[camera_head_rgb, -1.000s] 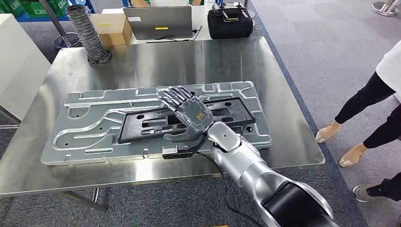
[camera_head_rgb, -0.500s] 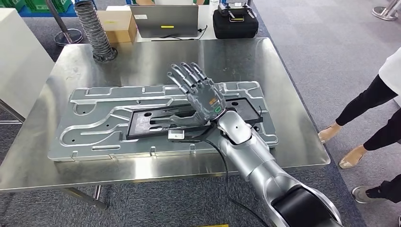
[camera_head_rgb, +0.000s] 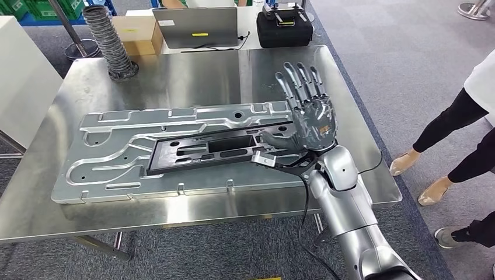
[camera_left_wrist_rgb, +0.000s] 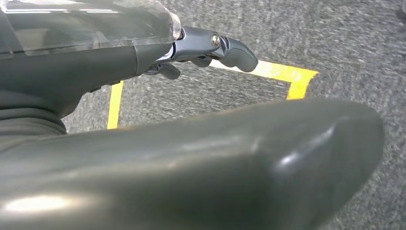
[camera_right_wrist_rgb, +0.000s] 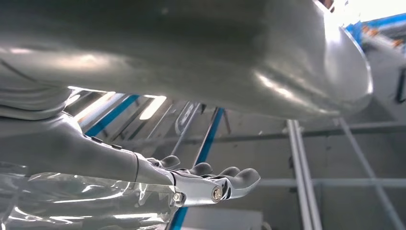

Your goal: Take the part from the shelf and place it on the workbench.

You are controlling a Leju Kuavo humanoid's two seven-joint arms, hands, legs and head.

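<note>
Since the earlier frame the right hand point(camera_head_rgb: 308, 114) has moved to the right of the head view, off the black part point(camera_head_rgb: 219, 149), and now stands raised with the fingers point(camera_head_rgb: 296, 79) spread apart, holding nothing. The part lies flat on the grey metal plate point(camera_head_rgb: 117, 160) in the middle of the table point(camera_head_rgb: 192, 73). The right wrist view shows this hand point(camera_right_wrist_rgb: 210, 184) against ceiling beams, fingers extended. The left wrist view shows the left hand point(camera_left_wrist_rgb: 210, 48) above grey carpet with a yellow line point(camera_left_wrist_rgb: 282, 74); its fingers are mostly hidden, so I cannot tell their state.
</note>
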